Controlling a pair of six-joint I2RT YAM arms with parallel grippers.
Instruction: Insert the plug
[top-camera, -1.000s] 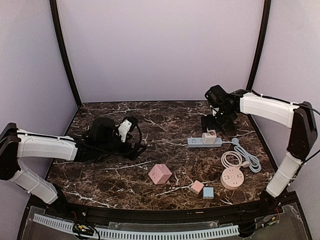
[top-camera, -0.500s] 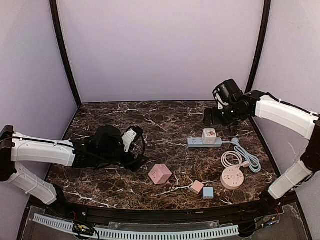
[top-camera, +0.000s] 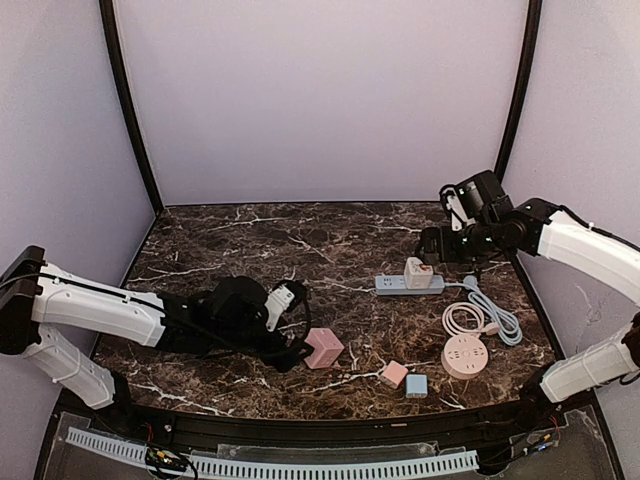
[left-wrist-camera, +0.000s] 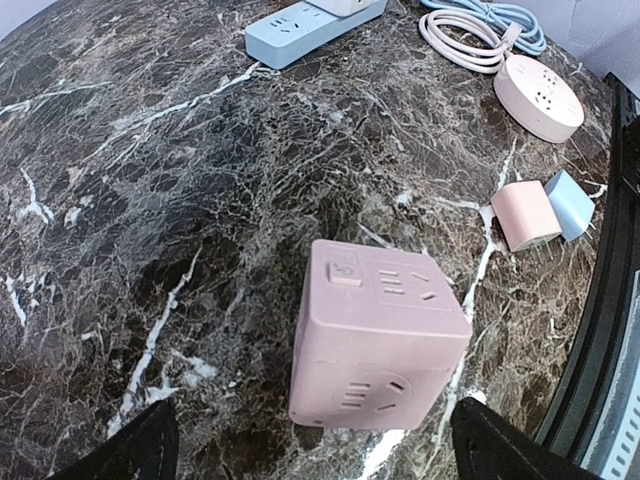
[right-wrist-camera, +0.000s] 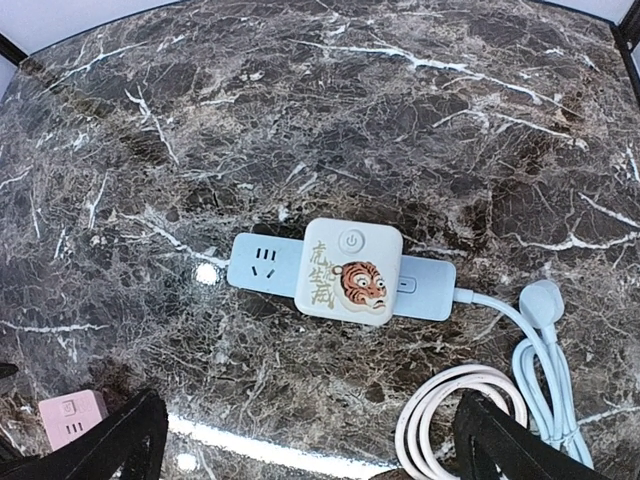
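A blue power strip (top-camera: 392, 285) lies at the right, with a white square tiger plug (top-camera: 419, 272) seated in it; both also show in the right wrist view, the strip (right-wrist-camera: 262, 266) and the plug (right-wrist-camera: 349, 269). My right gripper (top-camera: 446, 252) hovers above the strip, open and empty (right-wrist-camera: 310, 445). A pink cube socket (top-camera: 322, 347) sits at centre front. My left gripper (top-camera: 296, 340) is low beside its left side, open, with the cube (left-wrist-camera: 380, 345) just ahead of its spread fingers (left-wrist-camera: 315, 460). It is not touching the cube.
A small pink plug (top-camera: 394, 373) and a small blue plug (top-camera: 416, 385) lie at the front right. A round pink socket (top-camera: 464, 355) with a coiled white cable (top-camera: 462, 320) and the strip's blue cable (top-camera: 497, 312) lie at the right.
My left gripper has moved right and toward the front, up to the pink cube. My right gripper has risen and drawn back right from the tiger plug, which stays on the strip.
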